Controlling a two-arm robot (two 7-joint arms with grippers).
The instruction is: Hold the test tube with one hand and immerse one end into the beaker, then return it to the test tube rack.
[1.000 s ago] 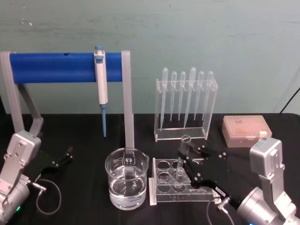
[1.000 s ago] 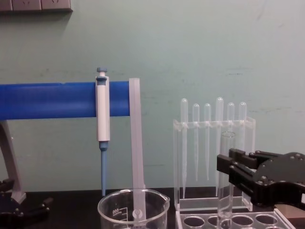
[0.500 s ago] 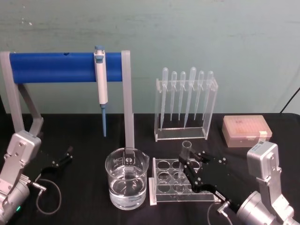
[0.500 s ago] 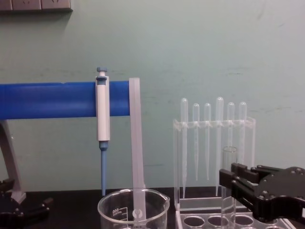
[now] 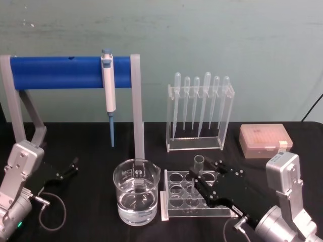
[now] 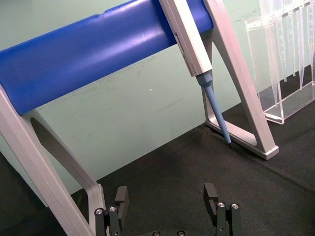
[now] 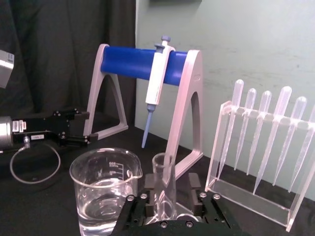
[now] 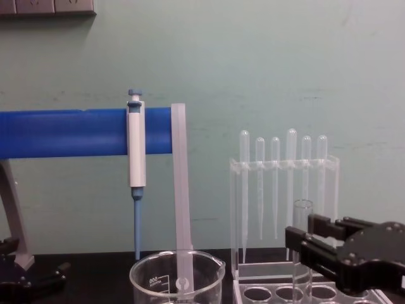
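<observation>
The test tube [image 5: 198,162] is a clear glass tube standing upright, its lower end down in a hole of the clear tube rack [image 5: 165,204]. My right gripper [image 5: 201,182] is opening around its middle, just above the rack. The right wrist view shows the test tube [image 7: 164,189] between the black fingers [image 7: 149,183], and the chest view shows the test tube [image 8: 302,237] with the right gripper [image 8: 313,250] low at the right. The beaker [image 5: 136,194], about a third full of clear liquid, stands left of the rack. My left gripper [image 5: 69,168] rests open at the far left, holding nothing.
A grey and blue stand [image 5: 65,72] holds a white and blue pipettor [image 5: 108,85] behind the beaker. A clear rack of plastic pipettes [image 5: 199,108] stands behind the tube rack. A pink tip box [image 5: 265,140] sits at the right. A cable [image 5: 50,212] loops by the left arm.
The right gripper has come down and slightly towards me with the test tube, so the tube's rim stands lower and its end sits deeper in the rack. The left arm has not moved.
</observation>
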